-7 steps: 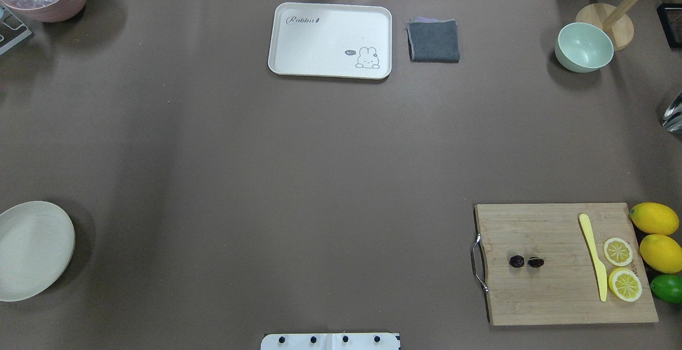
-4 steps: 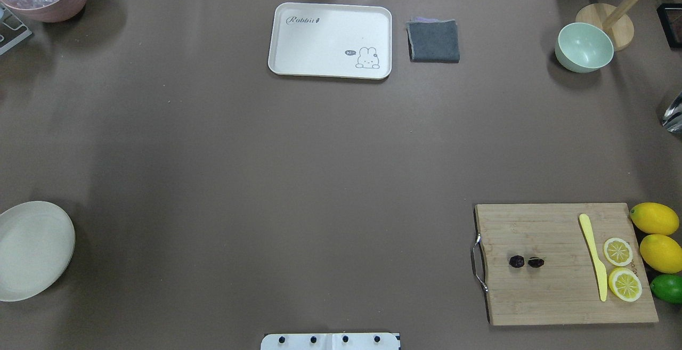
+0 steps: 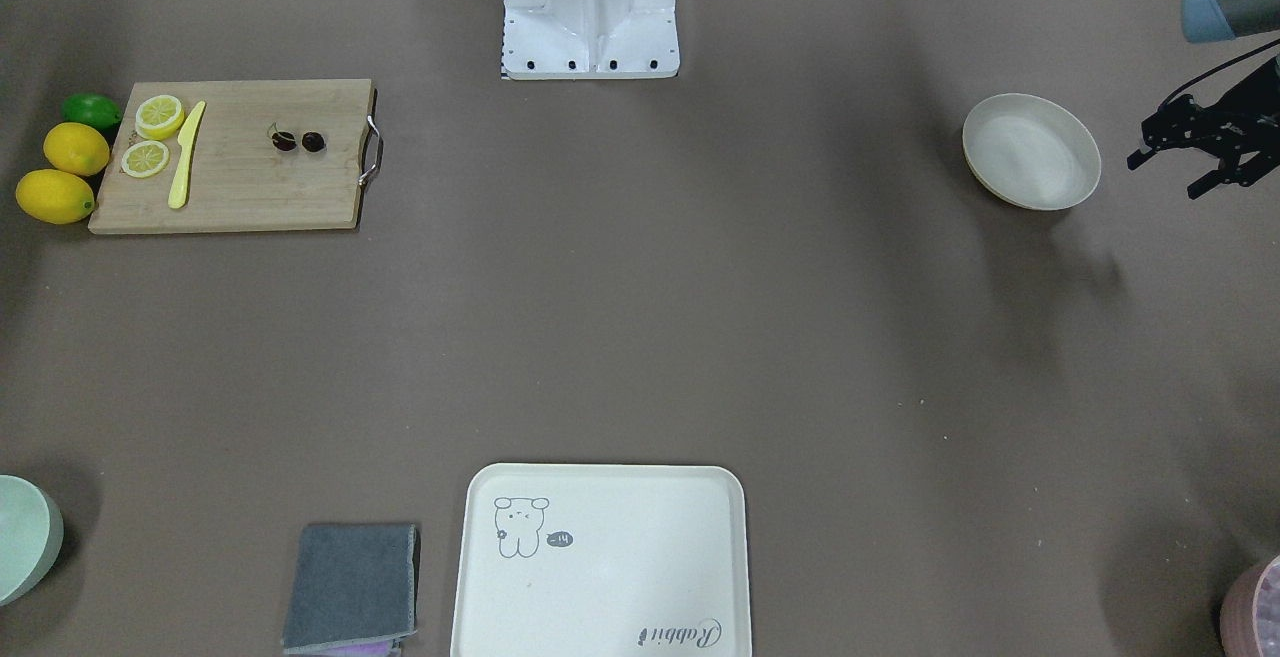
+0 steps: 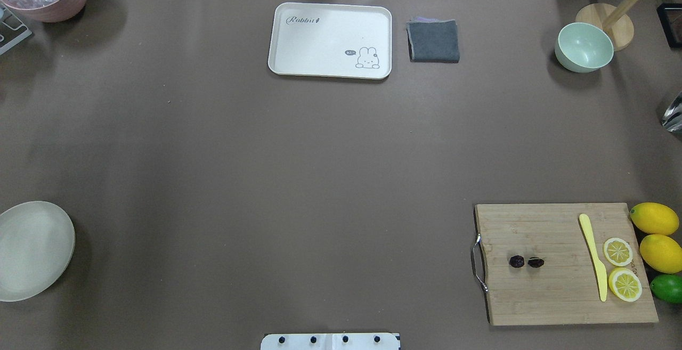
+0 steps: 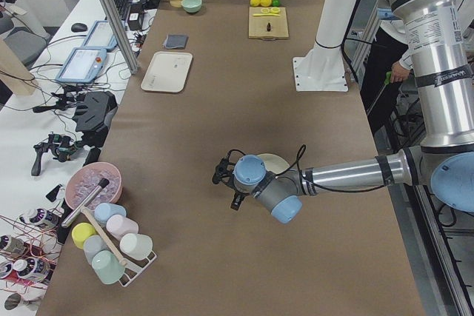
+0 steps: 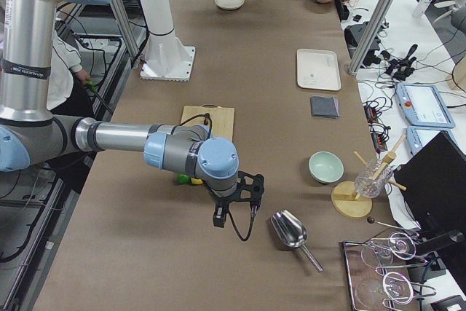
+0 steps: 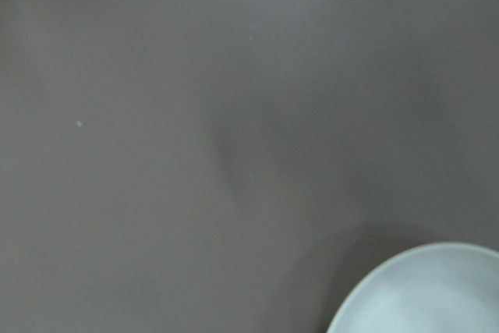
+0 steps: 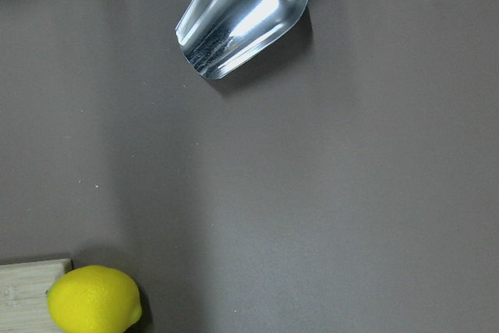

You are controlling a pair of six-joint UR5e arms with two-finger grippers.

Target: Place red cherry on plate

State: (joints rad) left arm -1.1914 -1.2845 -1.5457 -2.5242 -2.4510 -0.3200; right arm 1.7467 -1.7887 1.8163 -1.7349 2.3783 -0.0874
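The left gripper (image 3: pixel 1163 180) hangs just past the plate (image 3: pixel 1030 152) at the left end of the table (image 4: pixel 319 153). Its black fingers are spread with nothing between them, and its wrist camera catches only the plate's rim in one corner. The right gripper (image 6: pixel 234 216) hovers off the right end, beyond the cutting board (image 4: pixel 559 286), looking down on a metal scoop (image 8: pixel 242 13) and a lemon (image 8: pixel 93 299). From where it shows I can tell it is spread wide. The cherry (image 4: pixel 526 261), a dark pair, lies on the board toward its handle end, well apart from the plate across the whole width of the table. Over the last second nothing on the table has shifted: cherry, board, knife (image 4: pixel 594 257) and plate sit exactly where they were. To my eye the job hasn't really begun. The right arm is the nearer one to the cherry, but the left gripper is already coming down to the plate and will take that first.
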